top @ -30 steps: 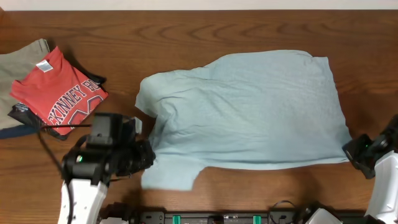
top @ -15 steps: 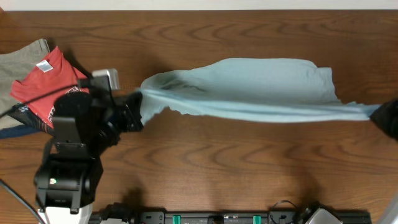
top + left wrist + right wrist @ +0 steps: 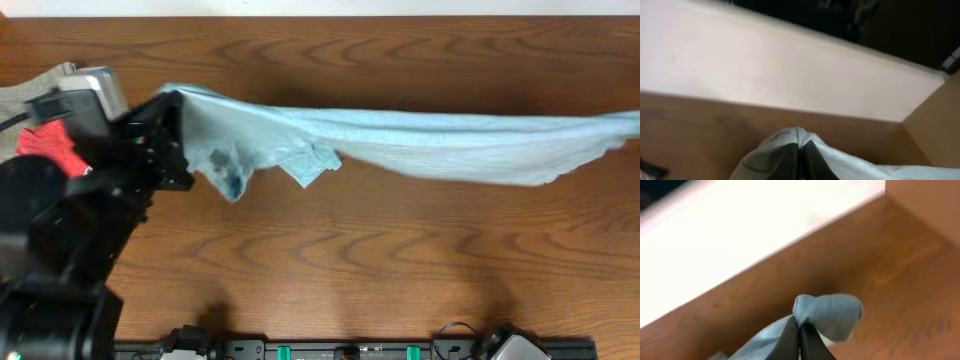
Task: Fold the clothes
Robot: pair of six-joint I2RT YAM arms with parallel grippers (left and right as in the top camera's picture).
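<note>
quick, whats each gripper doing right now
Left gripper: shut on the light blue shirt, at its left end.
Right gripper: shut on the same shirt, at its right end.

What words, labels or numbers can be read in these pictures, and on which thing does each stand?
None can be read in any view.
The light blue shirt shows no print.
The red shirt is mostly hidden; the part that shows bears no letters.

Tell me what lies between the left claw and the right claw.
The light blue shirt spans the whole stretch, as the overhead view shows; the left claw and the right claw each pinch one end, as the wrist views show.
</note>
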